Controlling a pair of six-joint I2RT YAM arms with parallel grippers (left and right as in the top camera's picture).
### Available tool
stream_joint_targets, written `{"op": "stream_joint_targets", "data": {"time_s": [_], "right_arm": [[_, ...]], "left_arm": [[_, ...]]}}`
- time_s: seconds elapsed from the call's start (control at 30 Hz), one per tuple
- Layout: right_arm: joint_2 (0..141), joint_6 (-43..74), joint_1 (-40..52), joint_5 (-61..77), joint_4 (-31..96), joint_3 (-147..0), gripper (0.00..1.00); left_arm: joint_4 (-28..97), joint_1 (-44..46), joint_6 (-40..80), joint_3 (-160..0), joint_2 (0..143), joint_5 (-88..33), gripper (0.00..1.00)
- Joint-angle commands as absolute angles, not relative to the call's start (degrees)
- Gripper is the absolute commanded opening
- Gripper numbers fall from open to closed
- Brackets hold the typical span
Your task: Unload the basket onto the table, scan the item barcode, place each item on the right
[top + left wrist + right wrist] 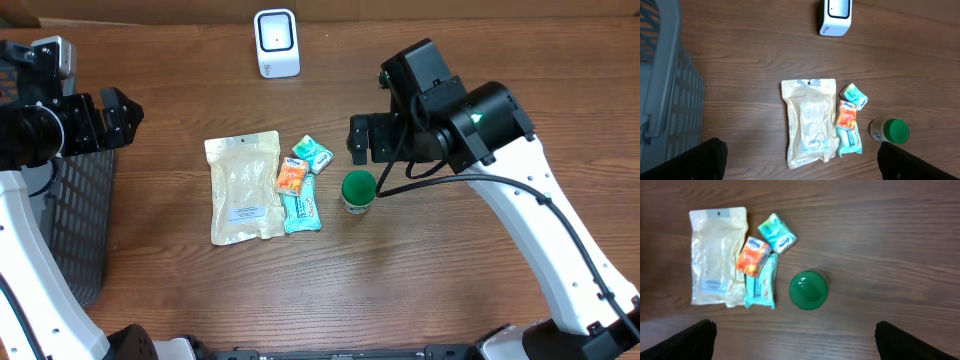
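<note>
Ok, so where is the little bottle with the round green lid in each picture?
Overhead: the small bottle with the round green lid stands just right of the middle.
Left wrist: the bottle is low on the right, its white side showing.
Right wrist: the bottle is in the middle, seen from above, only the lid showing.
Shared landmark: the flat cream plastic pouch, left of the bottle in every view.

A big brown counter [450, 290] made of wood fills almost the whole view. Dark lines of wood grain run across it from side to side. Soft light leaves a pale shine on its top. A dark grey plastic basket [90, 210] with a grid wall stands at its left edge. Behind the far edge runs a pale tan strip [450, 8].
</note>
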State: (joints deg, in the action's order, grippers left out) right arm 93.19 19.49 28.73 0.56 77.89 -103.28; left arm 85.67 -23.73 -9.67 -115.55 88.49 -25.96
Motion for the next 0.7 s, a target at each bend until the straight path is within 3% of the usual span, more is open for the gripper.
{"op": "stream_joint_targets", "data": {"time_s": [0.0, 0.67], "right_arm": [[92.68, 19.09, 26.2, -2.04, 77.28, -104.29, 1.0], [94.0, 19.75, 25.15, -1.21, 73.34, -95.24, 1.0]], "left_arm": [[85.47, -23.81, -11.18, -115.87, 87.31, -26.79, 1.0], [85.49, -23.81, -11.18, -115.9, 87.31, -26.79, 1.0]]}}
